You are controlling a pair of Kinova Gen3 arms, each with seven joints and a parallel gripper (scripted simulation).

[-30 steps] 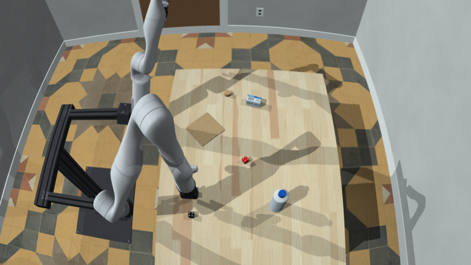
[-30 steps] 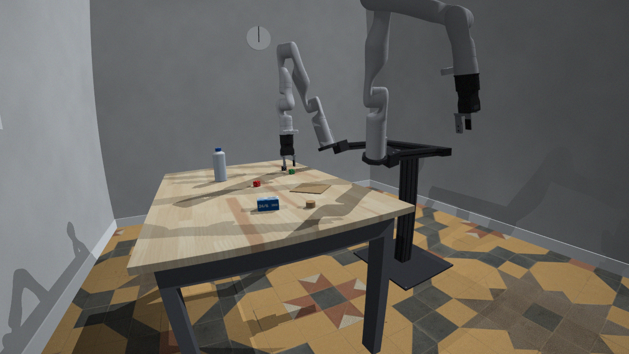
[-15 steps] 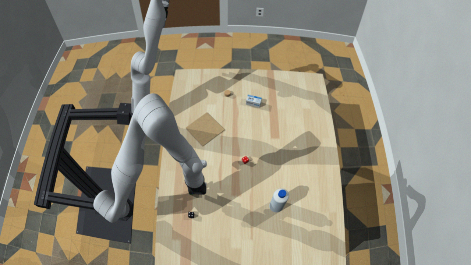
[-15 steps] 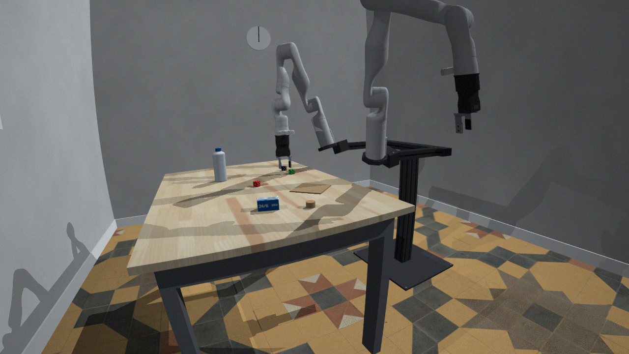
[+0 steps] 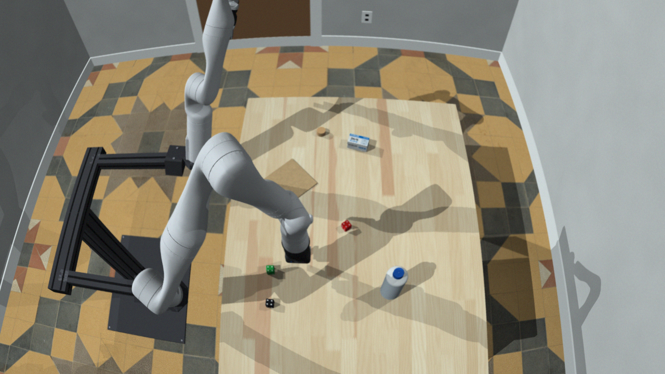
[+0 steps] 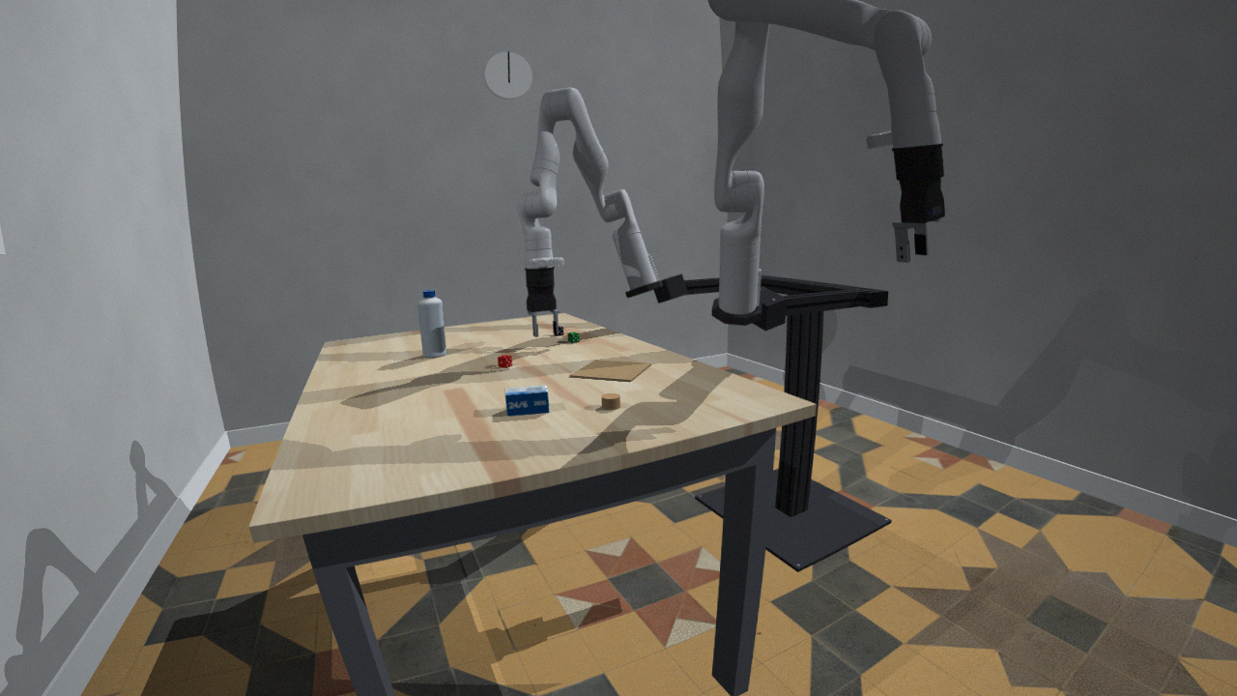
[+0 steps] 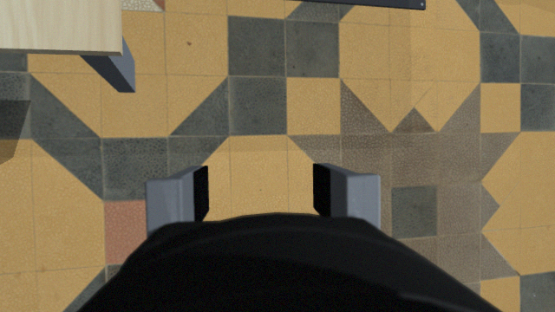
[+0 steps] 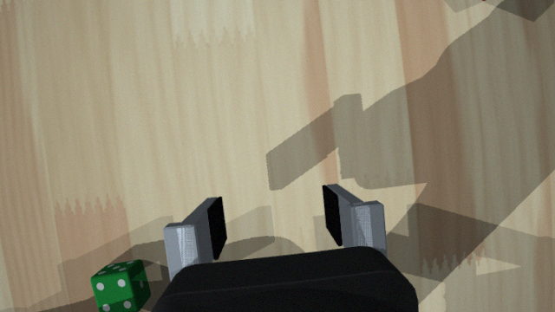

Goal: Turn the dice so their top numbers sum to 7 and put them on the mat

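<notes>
Keeping the right gripper [image 5: 297, 261] [image 6: 546, 333] [image 8: 274, 212] spread and unloaded over the wooden table [image 5: 418, 162] [image 6: 388, 432] [image 8: 152, 108] leaves me free to choose a die, since nothing is on the mat [image 5: 297, 178] [image 6: 610, 370] so far. I have the fingertips pointing down because a small cube is best pinched across two opposite sides. The green die [image 5: 270, 269] [image 6: 573, 336] [image 8: 119, 286] rests flat, off to one side of those fingers, so closing here would catch only air. Its top looks like a four. The black die [image 5: 269, 303] [image 6: 559, 331] sits near it, also showing what I read as four, and the red die [image 5: 346, 225] [image 6: 504, 361] lies farther out, toward the bottle [image 5: 394, 282] [image 6: 431, 325], its upper number too small for me to trust. Two fours already overshoot seven, so I judge at least one of that pair must be rolled onto another face before the carrying is worth doing. The left gripper [image 6: 910, 242] [image 7: 261, 186] is open with nothing in it, out beyond the table edge, which gives the right arm room to work. The bottle, the blue-and-white box [image 5: 358, 142] [image 6: 527, 400] and the little wooden disc [image 5: 321, 131] [image 6: 610, 401] have no part in the sum; I would steer around them.
</notes>
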